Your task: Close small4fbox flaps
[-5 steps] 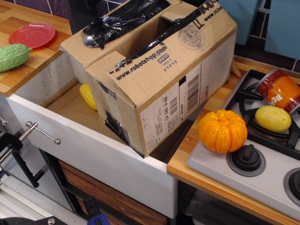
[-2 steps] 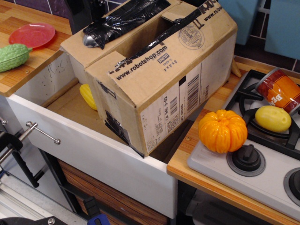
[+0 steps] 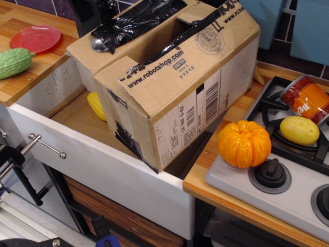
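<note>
The small4fbox (image 3: pixel 175 98), a brown cardboard box printed "www.robotshop.com" with barcode labels, stands tilted in the open white drawer. Its two long top flaps lie nearly flat with a dark gap (image 3: pixel 157 41) between them. The left flap (image 3: pixel 97 43) carries crumpled shiny black tape. The right flap (image 3: pixel 180 62) bears the print and a black tape edge. A dark part of my arm or gripper (image 3: pixel 92 10) shows behind the box's far left corner at the top edge. Its fingers are hidden.
A toy pumpkin (image 3: pixel 244 144) sits on the stove's front edge, with a yellow lemon-like toy (image 3: pixel 299 129) and a tipped can (image 3: pixel 308 98) on the burner. A red plate (image 3: pixel 35 37) and a green vegetable toy (image 3: pixel 14 62) lie on the left counter. A yellow toy (image 3: pixel 96 105) lies in the drawer.
The dark arm part behind the box has shifted slightly to the left. The box and its flaps have not moved.
</note>
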Available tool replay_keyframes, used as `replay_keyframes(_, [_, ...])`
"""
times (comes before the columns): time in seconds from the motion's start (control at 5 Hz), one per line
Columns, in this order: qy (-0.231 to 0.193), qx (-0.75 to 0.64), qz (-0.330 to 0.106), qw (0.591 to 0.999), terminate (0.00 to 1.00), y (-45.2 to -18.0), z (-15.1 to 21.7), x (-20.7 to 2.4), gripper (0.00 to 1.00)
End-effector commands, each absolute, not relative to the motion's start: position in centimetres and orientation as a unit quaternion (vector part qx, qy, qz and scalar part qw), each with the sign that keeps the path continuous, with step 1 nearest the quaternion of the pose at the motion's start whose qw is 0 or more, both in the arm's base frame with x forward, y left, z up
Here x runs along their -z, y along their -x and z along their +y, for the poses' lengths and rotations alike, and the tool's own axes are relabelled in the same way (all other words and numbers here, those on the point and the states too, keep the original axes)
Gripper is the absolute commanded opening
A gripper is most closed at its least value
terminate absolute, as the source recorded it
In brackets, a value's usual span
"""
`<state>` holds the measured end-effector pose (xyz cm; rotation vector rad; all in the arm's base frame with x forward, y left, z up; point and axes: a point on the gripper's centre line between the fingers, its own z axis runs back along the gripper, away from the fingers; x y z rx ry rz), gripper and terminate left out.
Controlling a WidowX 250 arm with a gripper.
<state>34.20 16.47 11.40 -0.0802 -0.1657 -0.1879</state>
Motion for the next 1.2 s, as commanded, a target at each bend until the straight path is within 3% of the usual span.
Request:
replay_keyframes(0.0, [0.047,0.095,-0.092,0.990,0.00,-33.1,14.5,-15.0,1.00])
replay_keyframes(0.4, [0.048,0.066,-0.075,0.994,0.00,-31.3,10.8,-16.4,1.00])
replay_keyframes(1.0, [0.053,0.052,-0.108,0.991,0.00,-27.6,9.0,-13.8,1.00])
